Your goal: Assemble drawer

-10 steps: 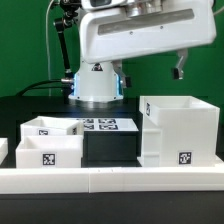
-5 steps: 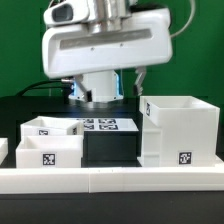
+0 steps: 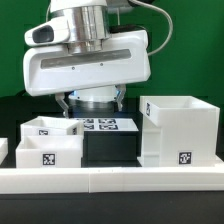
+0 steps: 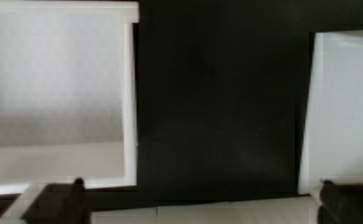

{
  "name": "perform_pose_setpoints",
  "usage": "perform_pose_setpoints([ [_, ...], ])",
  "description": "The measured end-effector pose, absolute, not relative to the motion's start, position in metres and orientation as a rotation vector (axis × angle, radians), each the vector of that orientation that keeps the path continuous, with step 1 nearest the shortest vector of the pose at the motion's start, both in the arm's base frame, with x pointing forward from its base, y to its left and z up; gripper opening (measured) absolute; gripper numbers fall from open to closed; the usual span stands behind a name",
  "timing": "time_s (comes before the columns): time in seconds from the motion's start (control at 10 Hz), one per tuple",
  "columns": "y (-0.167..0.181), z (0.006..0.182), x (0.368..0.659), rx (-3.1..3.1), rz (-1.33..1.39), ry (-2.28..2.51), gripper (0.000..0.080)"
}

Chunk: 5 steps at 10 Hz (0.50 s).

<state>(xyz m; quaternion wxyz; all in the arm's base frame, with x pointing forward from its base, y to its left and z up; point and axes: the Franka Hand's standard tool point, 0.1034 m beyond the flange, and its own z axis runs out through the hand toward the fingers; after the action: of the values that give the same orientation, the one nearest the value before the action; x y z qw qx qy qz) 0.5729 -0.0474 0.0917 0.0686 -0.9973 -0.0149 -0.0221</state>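
Note:
The drawer housing [image 3: 180, 130], a white open box with a square tag, stands at the exterior view's right. Two small white trays [image 3: 48, 128] [image 3: 45, 152] sit at the left, one behind the other. My gripper [image 3: 92, 100] hangs above the table behind them, between the trays and the housing, with its dark fingers [image 3: 63, 100] spread wide and nothing between them. In the wrist view the gripper [image 4: 206, 205] is open over black table, with a white part on one side [image 4: 53, 90] and another on the other side [image 4: 347, 110]. I cannot tell which part is which there.
A long low white rail [image 3: 110, 180] runs along the front edge. The marker board [image 3: 100, 125] lies flat in the middle. The robot base [image 3: 95, 100] stands at the back.
The hand has swung from the upper right of the exterior view to the left and come lower. It now hangs over the middle-left. The parts have not moved.

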Motion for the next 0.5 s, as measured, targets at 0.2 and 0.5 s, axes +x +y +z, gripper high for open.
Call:
perform_pose_setpoints([
  [0.2,-0.051,0.088,0.572,-3.009,-0.080,-0.085,0.0648],
  [0.5,-0.065,0.059,0.560,-3.040,-0.095,-0.110,0.0648],
])
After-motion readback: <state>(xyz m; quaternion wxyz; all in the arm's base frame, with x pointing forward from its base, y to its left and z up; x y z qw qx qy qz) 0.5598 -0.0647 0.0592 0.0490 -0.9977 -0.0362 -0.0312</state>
